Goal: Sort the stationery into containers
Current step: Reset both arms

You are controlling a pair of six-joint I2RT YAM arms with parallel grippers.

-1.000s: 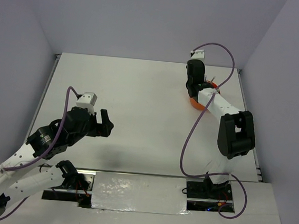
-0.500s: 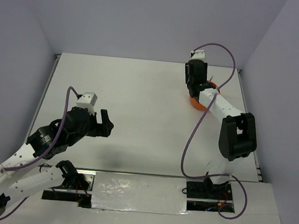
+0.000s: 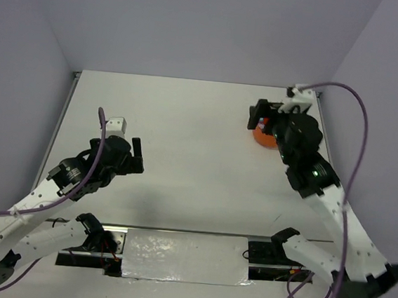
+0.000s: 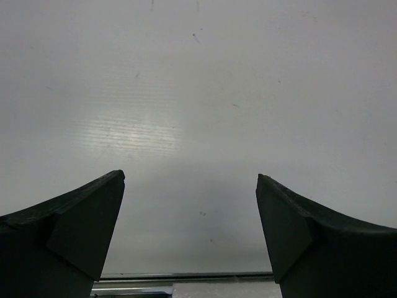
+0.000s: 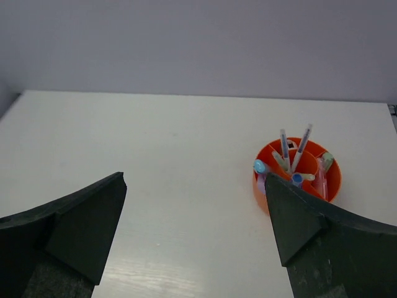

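Since the earlier top view, the right arm (image 3: 314,175) has drawn back from above the round orange plastic desk organiser (image 3: 263,138), and its jaws have gone from nearly closed to spread wide. The left arm (image 3: 77,172) has shifted only slightly. In the top view now, the organiser stands at the far right of the white desk (image 3: 187,127), just beyond the right jaws. No loose stationery shows on the desk.

The left wrist view shows the left jaws fully apart, holding nothing, with only bare desk between them.

In the right wrist view the right jaws are also wide and carry nothing. The organiser (image 5: 334,179) sits ahead and to the right, beyond the right finger's tip rather than between the jaws. Standing in its compartments are thin grey pens (image 5: 284,148), a blue-capped stick (image 5: 259,166), a pink stick (image 5: 321,181) and a green stick (image 5: 327,160).

Sorting looks finished, or nearly so, as nothing visible is left to pick up.
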